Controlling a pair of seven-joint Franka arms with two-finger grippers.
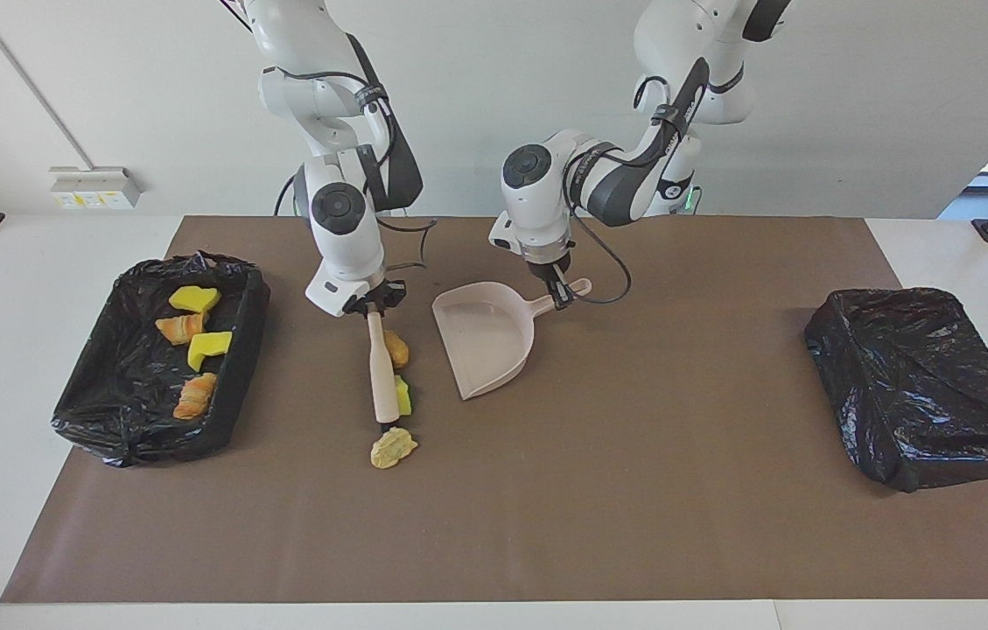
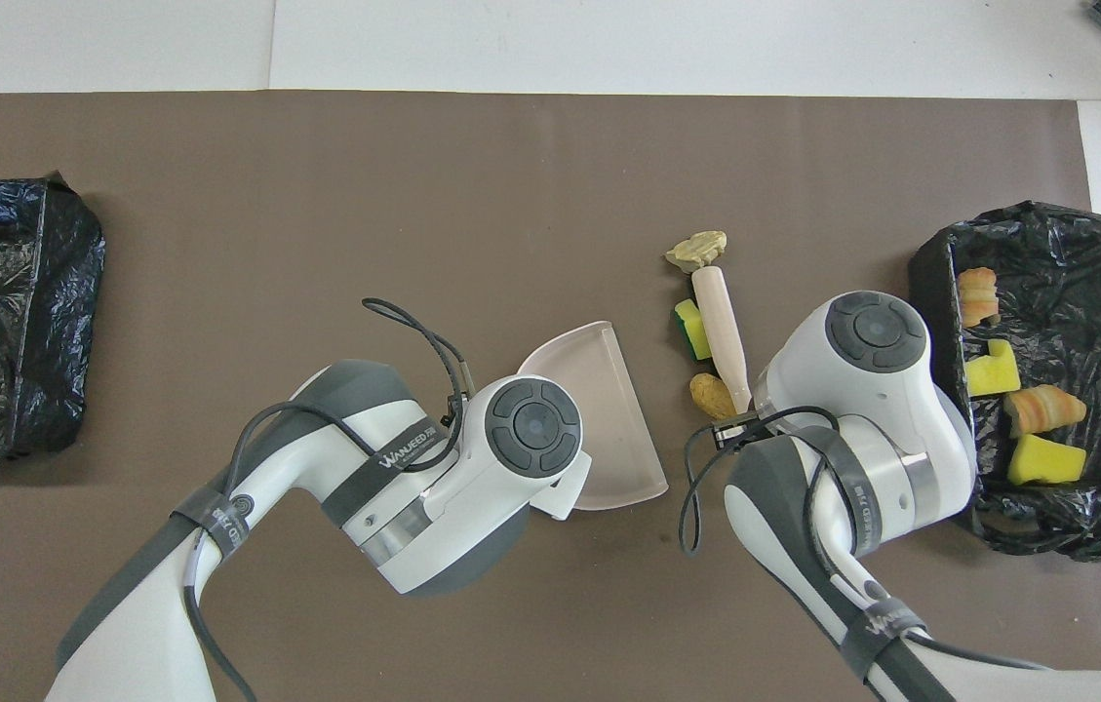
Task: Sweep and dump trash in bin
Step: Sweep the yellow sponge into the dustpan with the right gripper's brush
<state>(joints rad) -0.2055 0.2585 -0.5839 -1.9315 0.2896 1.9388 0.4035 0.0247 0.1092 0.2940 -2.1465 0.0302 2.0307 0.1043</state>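
Right gripper [image 1: 368, 306] of mine clamps the brush [image 1: 382, 372]; three trash scraps [image 1: 393, 447] lie beside it at frame centre, four in the bin [image 1: 244, 350].

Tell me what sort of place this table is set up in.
Likely a robotics lab: a white table under a brown mat, two bins lined with black bags, and toy trash pieces laid out for sweeping into a pink dustpan.

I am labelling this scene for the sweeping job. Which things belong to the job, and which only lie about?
Job: brush in right gripper; dustpan in left gripper; three scraps beside brush; four scraps in lined bin.
Lying about: second lined bin; wall sockets.
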